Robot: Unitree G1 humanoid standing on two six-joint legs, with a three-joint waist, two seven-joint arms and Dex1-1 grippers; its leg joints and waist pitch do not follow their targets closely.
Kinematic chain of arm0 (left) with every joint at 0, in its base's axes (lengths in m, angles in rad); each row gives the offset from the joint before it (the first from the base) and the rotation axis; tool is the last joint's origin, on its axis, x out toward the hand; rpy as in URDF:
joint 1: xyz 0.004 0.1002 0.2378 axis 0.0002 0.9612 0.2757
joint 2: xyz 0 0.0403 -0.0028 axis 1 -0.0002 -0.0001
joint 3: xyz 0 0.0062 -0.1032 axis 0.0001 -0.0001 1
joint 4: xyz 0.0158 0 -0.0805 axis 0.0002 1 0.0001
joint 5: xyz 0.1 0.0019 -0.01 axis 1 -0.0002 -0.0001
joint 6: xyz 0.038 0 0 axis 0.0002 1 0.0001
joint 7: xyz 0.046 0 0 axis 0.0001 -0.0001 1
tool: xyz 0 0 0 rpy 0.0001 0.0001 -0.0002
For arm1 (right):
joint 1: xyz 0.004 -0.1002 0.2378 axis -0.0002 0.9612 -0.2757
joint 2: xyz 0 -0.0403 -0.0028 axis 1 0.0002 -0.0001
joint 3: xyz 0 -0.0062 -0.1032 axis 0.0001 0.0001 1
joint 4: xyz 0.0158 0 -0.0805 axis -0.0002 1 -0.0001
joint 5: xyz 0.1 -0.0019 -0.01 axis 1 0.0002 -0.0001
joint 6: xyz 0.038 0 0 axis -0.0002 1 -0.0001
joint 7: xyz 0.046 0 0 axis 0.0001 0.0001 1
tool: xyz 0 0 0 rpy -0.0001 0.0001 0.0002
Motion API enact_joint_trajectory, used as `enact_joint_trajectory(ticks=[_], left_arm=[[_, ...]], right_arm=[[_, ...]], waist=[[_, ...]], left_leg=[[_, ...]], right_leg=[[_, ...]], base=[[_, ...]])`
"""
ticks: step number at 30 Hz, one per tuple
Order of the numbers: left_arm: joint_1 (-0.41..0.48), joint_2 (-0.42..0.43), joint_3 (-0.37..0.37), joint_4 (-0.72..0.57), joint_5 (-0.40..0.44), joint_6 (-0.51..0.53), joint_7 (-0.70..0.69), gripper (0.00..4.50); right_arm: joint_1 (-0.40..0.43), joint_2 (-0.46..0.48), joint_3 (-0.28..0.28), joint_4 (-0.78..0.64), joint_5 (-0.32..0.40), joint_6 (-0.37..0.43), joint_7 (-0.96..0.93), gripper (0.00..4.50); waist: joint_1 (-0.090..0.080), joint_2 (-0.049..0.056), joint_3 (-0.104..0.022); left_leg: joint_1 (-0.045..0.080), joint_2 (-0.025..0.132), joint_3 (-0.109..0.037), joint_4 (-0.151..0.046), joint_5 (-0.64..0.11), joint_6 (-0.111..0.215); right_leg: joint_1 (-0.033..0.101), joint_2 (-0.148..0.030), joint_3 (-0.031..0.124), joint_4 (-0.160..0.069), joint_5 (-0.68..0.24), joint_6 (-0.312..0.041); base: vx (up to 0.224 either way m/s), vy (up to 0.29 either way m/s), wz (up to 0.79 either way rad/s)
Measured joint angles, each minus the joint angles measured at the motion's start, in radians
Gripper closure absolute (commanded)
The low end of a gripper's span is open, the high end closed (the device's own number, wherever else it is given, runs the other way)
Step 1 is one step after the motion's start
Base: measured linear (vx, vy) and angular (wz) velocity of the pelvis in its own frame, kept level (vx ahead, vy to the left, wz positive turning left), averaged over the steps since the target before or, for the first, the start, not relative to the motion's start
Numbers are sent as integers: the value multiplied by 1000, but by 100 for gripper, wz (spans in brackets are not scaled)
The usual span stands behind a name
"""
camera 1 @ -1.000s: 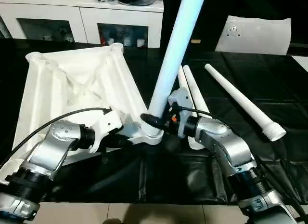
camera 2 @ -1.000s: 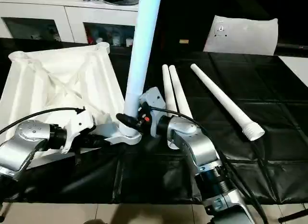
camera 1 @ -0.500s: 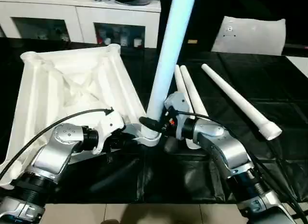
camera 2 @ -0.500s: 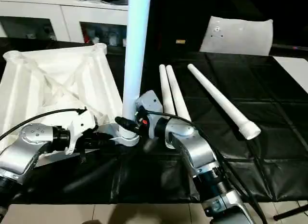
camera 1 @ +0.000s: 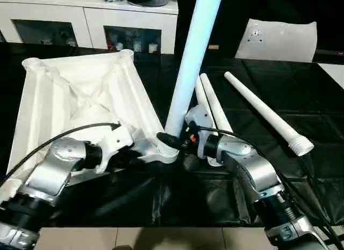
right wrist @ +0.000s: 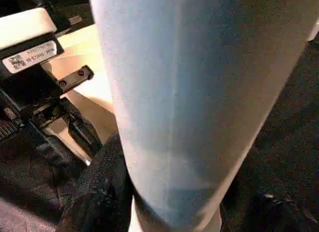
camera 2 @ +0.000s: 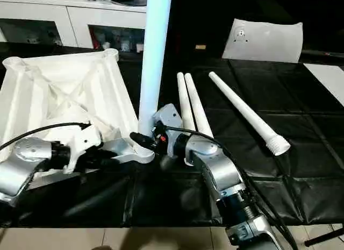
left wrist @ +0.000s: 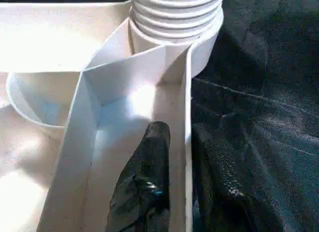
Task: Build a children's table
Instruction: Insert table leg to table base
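The first leg [camera 1: 188,67] stands in the tabletop [camera 1: 80,94]'s near corner socket. The right gripper [camera 1: 171,140] clamps its base; the left gripper [left wrist: 182,167] straddles the rim beside it, fingers slightly apart. Next, I'd guess: screw it home.

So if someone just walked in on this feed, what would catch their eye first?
The tall white leg standing up from the near corner socket of the upturned tabletop, with the right gripper clamped around its base. Then the left gripper, fingers straddling the tabletop's edge wall beside that socket.
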Motion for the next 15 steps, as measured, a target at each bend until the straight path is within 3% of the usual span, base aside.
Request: enact_joint_trajectory(ticks=[7, 15], left_arm=[[2, 6, -4, -7, 0, -1, -5, 440], [5, 13, -6, -6, 9, -35, -13, 450]], right_arm=[[0, 3, 0, 2, 0, -2, -1, 260], [-6, 5, 0, 11, -1, -4, 5, 260]], waist=[[-1, -1, 0], [-2, -3, 1]], left_leg=[[0, 0, 0, 0, 0, 0], [0, 0, 0, 0, 0, 0]], right_leg=[[0, 0, 0, 0, 0, 0], [0, 0, 0, 0, 0, 0]], base=[[0, 0, 0], [0, 0, 0]])
